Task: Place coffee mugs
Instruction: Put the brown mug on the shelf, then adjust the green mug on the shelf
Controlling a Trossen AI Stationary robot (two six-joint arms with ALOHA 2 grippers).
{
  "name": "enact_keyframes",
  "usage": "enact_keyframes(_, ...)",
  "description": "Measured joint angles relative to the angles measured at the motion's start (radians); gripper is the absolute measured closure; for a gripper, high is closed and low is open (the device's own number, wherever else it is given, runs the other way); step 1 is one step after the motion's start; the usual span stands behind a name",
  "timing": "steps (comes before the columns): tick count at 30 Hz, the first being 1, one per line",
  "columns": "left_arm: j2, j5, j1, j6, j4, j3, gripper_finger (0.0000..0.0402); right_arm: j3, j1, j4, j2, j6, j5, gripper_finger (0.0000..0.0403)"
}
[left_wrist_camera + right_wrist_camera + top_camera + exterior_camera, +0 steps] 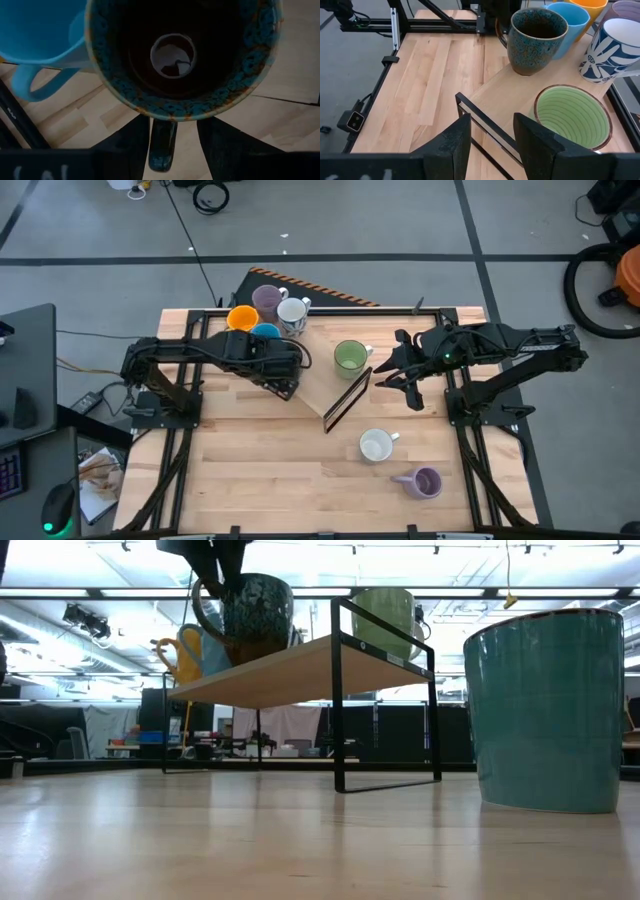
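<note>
A wooden shelf (318,392) on a black frame stands mid-table. On its board stand an orange mug (242,318), a light blue mug (266,332), a lavender mug (267,298), a white patterned mug (292,310) and a green mug (350,357). The dark brown speckled mug (537,37) stands upright on the board beside the blue one. My left gripper (172,125) is open above it, its fingers on either side of the mug's handle. My right gripper (392,375) hangs open over the shelf's right end, near the green mug, with nothing between its fingers. My left gripper comes from above, pointing steeply down, one finger on each side of the dark brown mug's handle (162,145). One finger (135,145) lies close along the handle, and I cannot tell whether it touches. The mug stands on its base on the shelf board.
A white mug (376,445) and a second lavender mug (426,482) stand on the table, right of centre toward its near edge. A teal-looking cup wall (545,710) fills the right of the low view. Bare tabletop lies left of the shelf and along the near left.
</note>
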Motion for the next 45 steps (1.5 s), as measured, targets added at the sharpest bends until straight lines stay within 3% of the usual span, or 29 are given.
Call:
enact_keyframes(10,-0.002,-0.037,0.001,-0.021,-0.001,0.000,0.0230,0.000,0.000,0.000,0.000,0.002,0.000,0.0249)
enact_keyframes(17,-0.002,-0.004,0.001,-0.027,-0.003,0.003,0.0230,0.000,0.000,0.000,0.000,-0.003,0.000,0.0249)
enact_keyframes(37,-0.082,-0.024,0.000,-0.006,-0.063,0.119,0.0230,0.000,0.000,-0.006,0.000,-0.008,0.000,0.0249)
enact_keyframes(41,-0.102,-0.090,-0.025,0.071,0.026,0.166,0.0230,0.000,0.000,-0.007,0.000,-0.021,0.000,0.0249)
enact_keyframes(45,-0.126,-0.164,-0.081,0.209,0.301,0.166,0.0230,0.000,0.000,-0.014,0.000,-0.024,-0.015,0.0249)
